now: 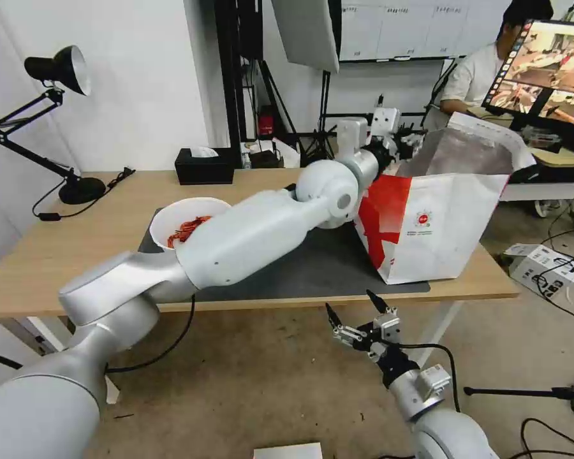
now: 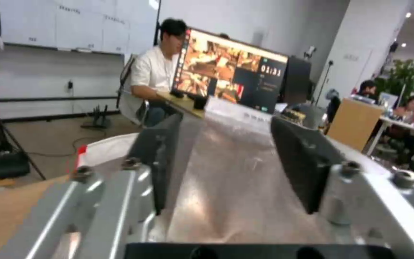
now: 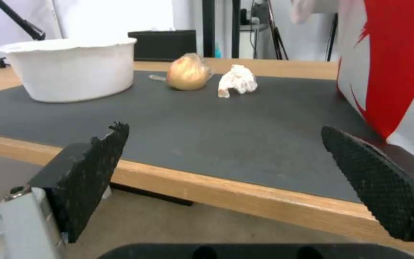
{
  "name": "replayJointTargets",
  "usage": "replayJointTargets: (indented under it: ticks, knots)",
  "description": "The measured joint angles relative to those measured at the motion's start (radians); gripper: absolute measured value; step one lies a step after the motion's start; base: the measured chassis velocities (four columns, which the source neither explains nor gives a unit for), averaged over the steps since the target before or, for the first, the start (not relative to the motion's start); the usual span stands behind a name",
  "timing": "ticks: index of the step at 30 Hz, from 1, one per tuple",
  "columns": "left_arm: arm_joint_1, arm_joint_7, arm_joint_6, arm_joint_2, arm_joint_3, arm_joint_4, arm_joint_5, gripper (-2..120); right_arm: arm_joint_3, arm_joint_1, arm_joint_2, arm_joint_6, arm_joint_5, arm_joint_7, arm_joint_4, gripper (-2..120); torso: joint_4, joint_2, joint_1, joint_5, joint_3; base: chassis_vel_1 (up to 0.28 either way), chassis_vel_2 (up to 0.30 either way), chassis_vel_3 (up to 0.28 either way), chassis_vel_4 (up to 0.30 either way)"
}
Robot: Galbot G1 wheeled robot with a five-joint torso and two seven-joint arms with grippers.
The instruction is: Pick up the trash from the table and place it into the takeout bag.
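Note:
The takeout bag (image 1: pixel 440 223) stands open on the right end of the table (image 1: pixel 57 255), its foil lining (image 2: pixel 226 194) facing up. My left arm reaches across the table, and my left gripper (image 1: pixel 403 141) (image 2: pixel 226 162) hangs open at the bag's mouth with nothing between its fingers. Trash lies on the dark mat (image 1: pixel 312 268): a white bowl (image 1: pixel 188 223) (image 3: pixel 70 68) of red shells, a small clear bag with a yellowish lump (image 3: pixel 188 72) and a crumpled tissue (image 3: pixel 237 81). Below the table's front edge my right gripper (image 1: pixel 357 312) (image 3: pixel 226 180) is open and holds nothing.
A black tissue box (image 1: pixel 204 166) (image 3: pixel 164 45) sits at the table's back edge and a black desk lamp (image 1: pixel 64 70) at its far left. Cables and a white box (image 1: pixel 545 264) lie on the floor to the right.

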Motion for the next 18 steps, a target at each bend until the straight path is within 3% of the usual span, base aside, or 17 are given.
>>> replayJointTargets:
  ticks: [6,9,10,11,12,14,15,16,18]
  knots:
    - [0.03,-0.009,-0.003,0.104,-0.04,-0.113,0.019,83,0.008,-0.018,0.009,0.0,0.0,0.004,0.022,100,-0.0002,0.0,0.0,-0.0001,0.0,0.0,0.0,0.0,0.0]
    - [0.125,-0.009,-0.019,0.241,-0.089,-0.226,0.071,95,0.011,-0.019,0.012,-0.001,-0.001,0.01,0.029,100,0.0,0.0,0.0,-0.0002,0.0,0.0,0.0,0.0,0.0]
    - [0.125,-0.009,-0.019,0.241,-0.089,-0.226,0.071,95,0.011,-0.019,0.012,-0.001,-0.001,0.01,0.029,100,0.0,0.0,0.0,-0.0002,0.0,0.0,0.0,0.0,0.0]
    - [0.245,-0.007,-0.038,0.349,-0.149,-0.318,0.087,99,0.008,-0.015,0.012,0.0,-0.002,0.014,0.031,100,0.0001,0.0,0.0,-0.0005,0.0,0.0,0.0,0.0,0.0]
    - [0.245,-0.007,-0.038,0.349,-0.149,-0.318,0.087,99,0.008,-0.015,0.012,0.0,-0.002,0.014,0.031,100,0.0001,0.0,0.0,-0.0005,0.0,0.0,0.0,0.0,0.0]
    - [0.432,0.001,-0.046,0.466,-0.274,-0.429,0.136,100,0.004,-0.006,0.014,0.003,-0.001,0.024,0.032,100,0.0005,0.0,0.0,-0.0003,0.0,0.0,0.0,0.0,0.0]
    - [0.51,0.015,-0.046,0.494,-0.323,-0.459,0.171,100,0.002,-0.002,0.015,0.006,-0.001,0.029,0.033,100,0.0005,0.0,0.0,-0.0007,0.0,0.0,0.0,0.0,0.0]
    - [0.51,0.015,-0.046,0.494,-0.323,-0.459,0.171,100,0.002,-0.002,0.015,0.006,-0.001,0.029,0.033,100,0.0005,0.0,0.0,-0.0007,0.0,0.0,0.0,0.0,0.0]
    - [0.648,0.05,-0.047,0.533,-0.422,-0.508,0.246,100,-0.003,0.004,0.019,0.017,0.002,0.038,0.038,100,0.0002,0.0,0.0,-0.0003,0.0,0.0,0.0,0.0,0.0]
